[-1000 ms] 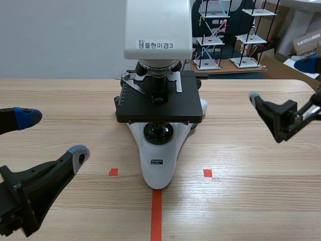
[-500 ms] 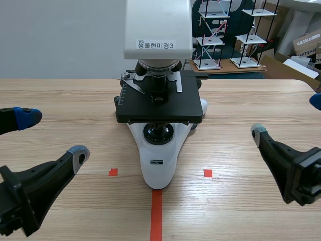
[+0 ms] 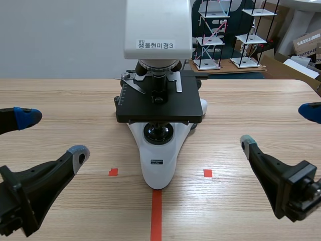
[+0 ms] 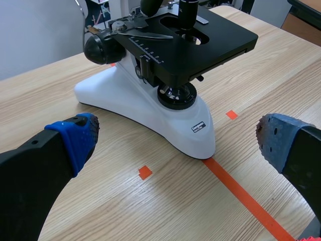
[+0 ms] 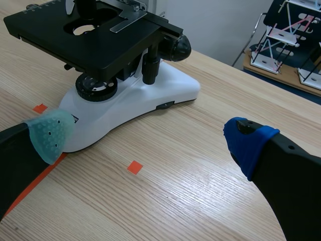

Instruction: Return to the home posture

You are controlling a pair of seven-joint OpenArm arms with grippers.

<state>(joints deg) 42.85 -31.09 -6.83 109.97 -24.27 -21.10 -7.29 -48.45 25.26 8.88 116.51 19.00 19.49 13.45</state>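
— Where are your claws?
— My left claw hangs low over the bench on my left, fingers spread wide, one pad blue, one grey-green.
— And the other?
— My right claw hangs low on my right, spread equally wide, same pads.

Glossy white plastic microscope on matt wood-grain table.

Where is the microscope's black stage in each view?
Scene view: stage at centre, over the white base.
Left wrist view: stage ahead of the left gripper.
Right wrist view: stage ahead of the right gripper.
Shared landmark: the orange-red tape line meeting the base's front.
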